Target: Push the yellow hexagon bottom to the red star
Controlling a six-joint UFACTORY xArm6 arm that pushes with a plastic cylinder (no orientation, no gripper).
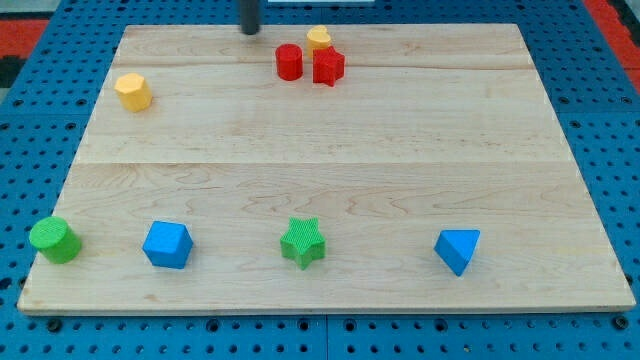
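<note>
Claw there is none on this arm, so nothing can be clenched or released; it ends in a dark rod [250,15], and my tip [250,31] rests at the view's top edge of the bench [300,150]. Starting at the view's left, the yellow hexagon [133,91] lies by itself near the top left, well apart from my tip and from its goal. I judge the main risk to start here: my tip has to come round to the hexagon's left side, and an off-centre push would let it turn and slip away, or run it too high. Further right, the red cylinder [289,62] stands just beside the red star [328,67], on the side the hexagon would come from, so a straight line across would probably hit the cylinder and shove the star along. A path that dips below both looks safer. A small yellow block [319,39] sits against the star's upper side and could be taken for the task's piece. The bottom row, green cylinder [54,240], blue block [166,245], green star [303,243] and blue wedge [458,250], is well clear of that path. The rod is cut off by the frame's top, the star hides the small yellow block's lower part, and the star's points are hard to make out
</note>
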